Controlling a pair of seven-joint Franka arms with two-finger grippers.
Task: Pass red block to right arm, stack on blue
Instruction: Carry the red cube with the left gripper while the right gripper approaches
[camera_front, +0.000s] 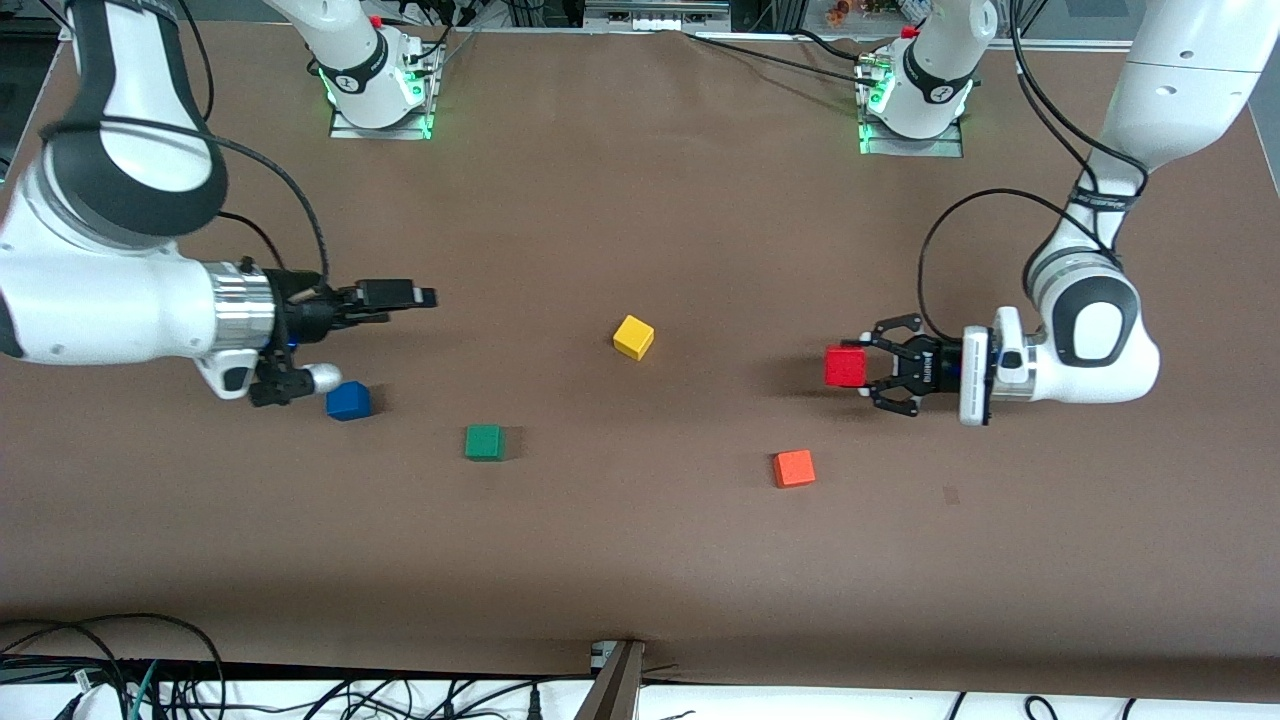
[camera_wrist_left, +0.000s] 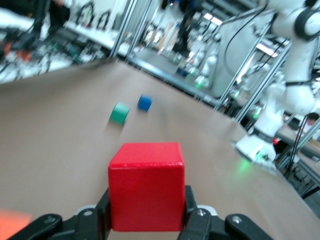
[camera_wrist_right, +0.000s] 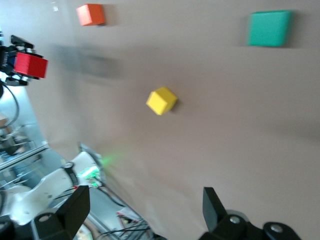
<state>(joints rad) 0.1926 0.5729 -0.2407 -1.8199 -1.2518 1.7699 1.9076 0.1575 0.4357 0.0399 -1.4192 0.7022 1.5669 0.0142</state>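
Red block (camera_front: 845, 366) clamped in left pincer (camera_front: 868, 369); right pincer (camera_front: 425, 297) spread wide, seemingly empty.

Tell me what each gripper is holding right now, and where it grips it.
Left gripper holds the red block by two opposite side faces. Right gripper is open and holds nothing.

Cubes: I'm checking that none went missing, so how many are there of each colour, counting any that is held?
Red cube: 1, held in the left end effector
Orange cube: 1
Yellow cube: 1
Green cube: 1
Blue cube: 1
Total: 5
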